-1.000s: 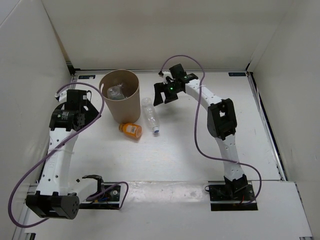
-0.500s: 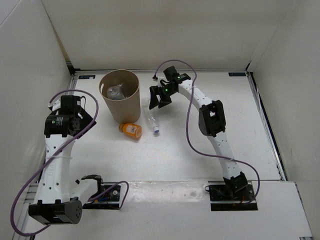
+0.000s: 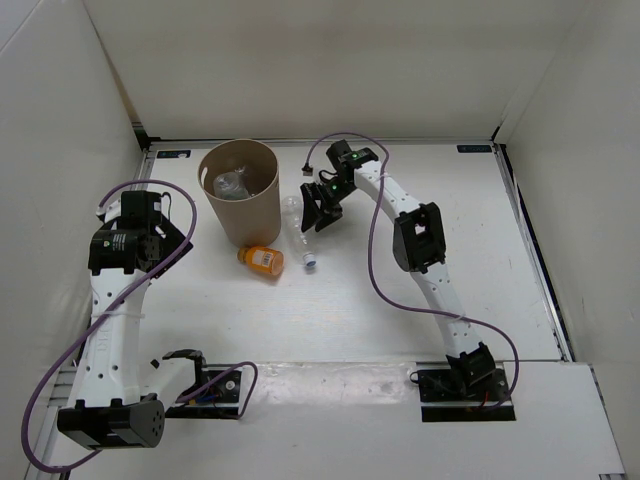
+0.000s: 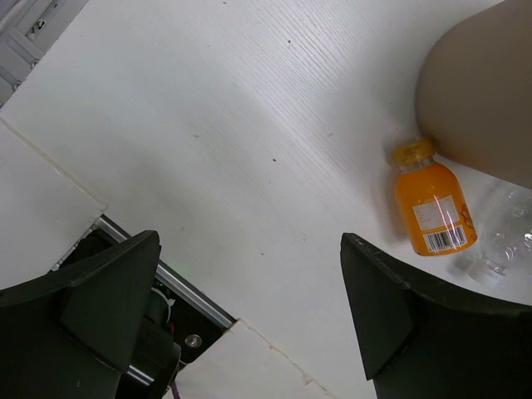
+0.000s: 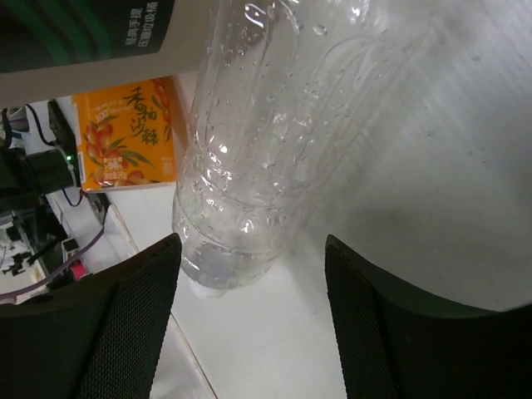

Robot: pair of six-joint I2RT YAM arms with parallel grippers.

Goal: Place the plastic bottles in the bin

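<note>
A plain clear plastic bottle point(image 3: 301, 235) lies on the table just right of the brown bin point(image 3: 262, 205), its white cap toward the near side. My right gripper point(image 3: 318, 205) is down over its far end. In the right wrist view that bottle point(image 5: 258, 125) lies between the fingers point(image 5: 125, 324); the jaws are open, with a gap on the right side. A short orange bottle point(image 3: 262, 260) lies at the foot of the bin. Another clear bottle point(image 3: 232, 183) lies inside the bin. My left gripper point(image 4: 249, 249) hangs open over bare table, left of the orange bottle point(image 4: 431, 208).
White walls close in the table on three sides. The bin's wall point(image 4: 482, 91) stands right behind the orange bottle. A purple cable loops beside the left arm point(image 3: 125, 240). The left arm's base plate point(image 4: 141, 316) shows under the left gripper.
My right gripper moved left and down onto the clear bottle, and its jaws narrowed around it. The left arm drew back toward the near left, then stayed still.
</note>
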